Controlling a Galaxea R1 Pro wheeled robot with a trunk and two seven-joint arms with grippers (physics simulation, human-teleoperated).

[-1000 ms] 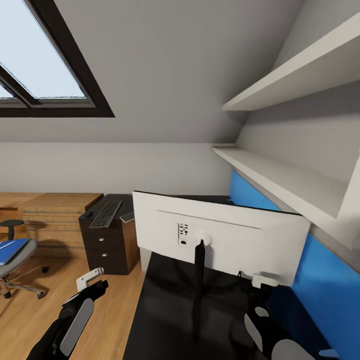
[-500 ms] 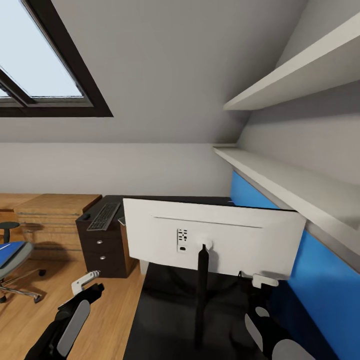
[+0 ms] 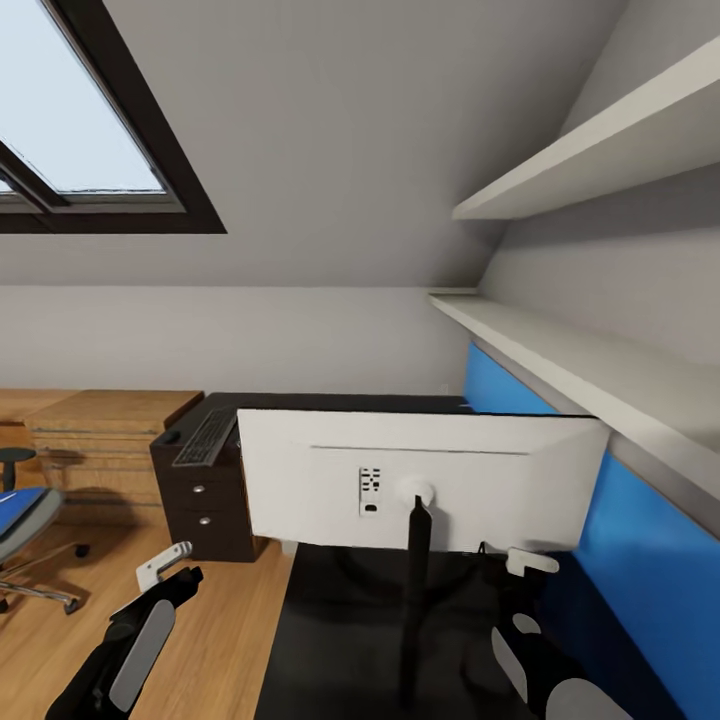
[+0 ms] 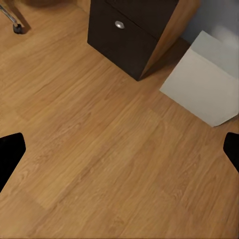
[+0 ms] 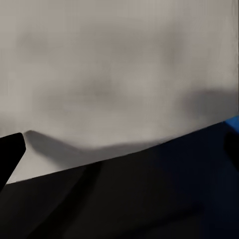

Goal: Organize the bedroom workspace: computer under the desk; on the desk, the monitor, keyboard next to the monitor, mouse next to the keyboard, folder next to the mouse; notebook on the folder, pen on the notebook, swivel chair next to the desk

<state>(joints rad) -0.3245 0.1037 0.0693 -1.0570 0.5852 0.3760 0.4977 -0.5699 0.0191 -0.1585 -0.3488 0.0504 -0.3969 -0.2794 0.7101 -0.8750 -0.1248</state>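
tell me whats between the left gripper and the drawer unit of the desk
Bare wooden floor, nothing on it: the left wrist view shows it between the left gripper and the drawer unit.

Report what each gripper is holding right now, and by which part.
Nothing in the left gripper, which is open over bare floor. The right gripper sits at the monitor's lower back edge; whether it grips cannot be told.

1 monitor (image 3: 420, 478), 1 keyboard (image 3: 207, 436), 2 shelves (image 3: 580, 150).

Glossy black desk (image 3: 340, 620), matt monitor (image 3: 420, 480) back, wood-grain floor (image 4: 99, 149)
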